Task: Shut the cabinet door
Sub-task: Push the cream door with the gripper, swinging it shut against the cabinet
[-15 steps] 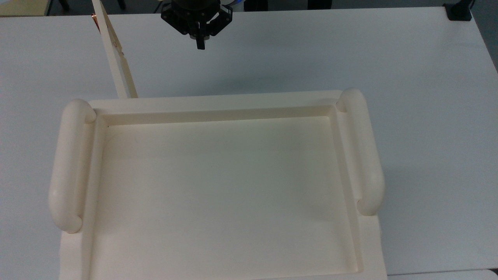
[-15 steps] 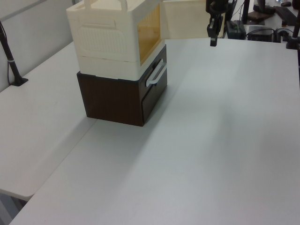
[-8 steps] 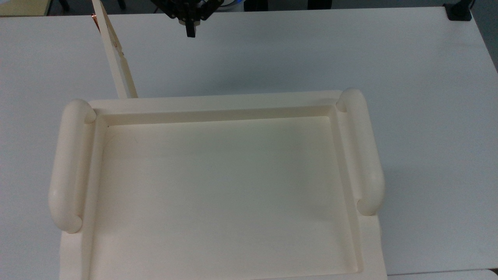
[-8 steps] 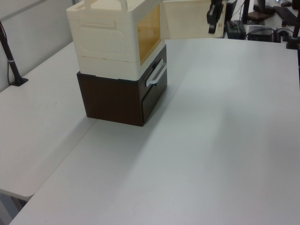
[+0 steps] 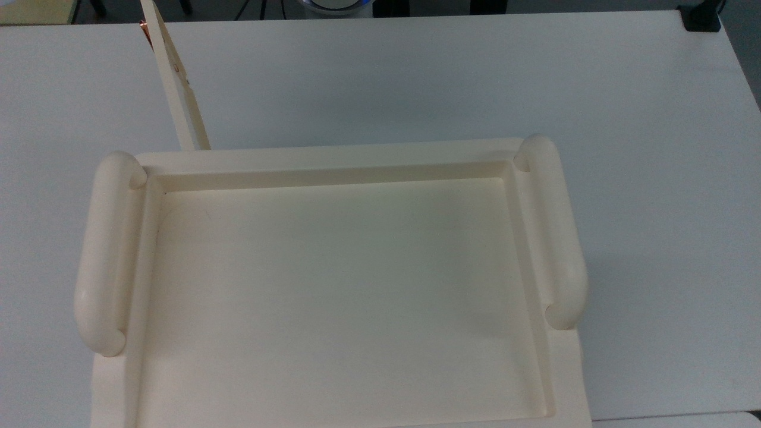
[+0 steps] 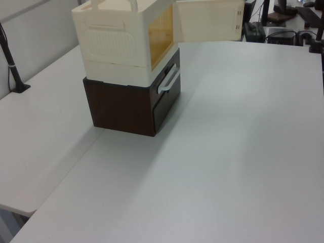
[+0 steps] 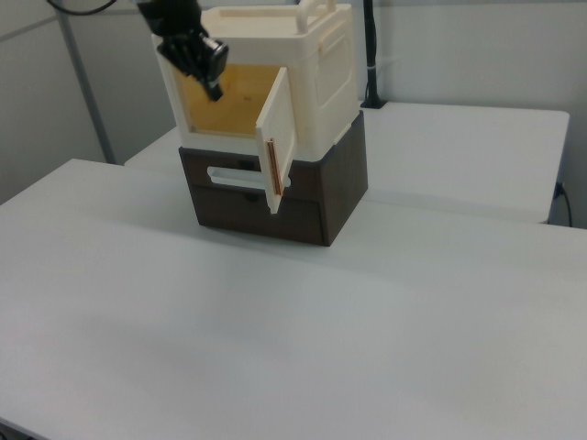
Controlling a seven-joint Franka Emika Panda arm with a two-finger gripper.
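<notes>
The cream cabinet (image 5: 327, 156) (image 6: 116, 40) (image 7: 321, 64) sits on a dark brown drawer unit. Its cabinet door (image 5: 175, 77) (image 6: 207, 20) (image 7: 277, 137) stands swung wide open, hinged at one front corner, with a coppery strip along its free edge. The amber inside of the cabinet (image 7: 229, 101) is exposed. In the right view my black gripper (image 7: 213, 90) hangs in front of the opening's upper left, left of the door and apart from it. Its fingers look shut with nothing between them.
The brown drawer unit (image 6: 121, 106) (image 7: 339, 202) has a white handle (image 6: 169, 81) on its front. White tabletop (image 6: 228, 152) spreads wide in front of the cabinet. A black post (image 6: 12, 71) stands clamped at the table edge on the left view's left.
My gripper has moved toward the top view's upper edge and left both the top view and the left view. The door has not moved.
</notes>
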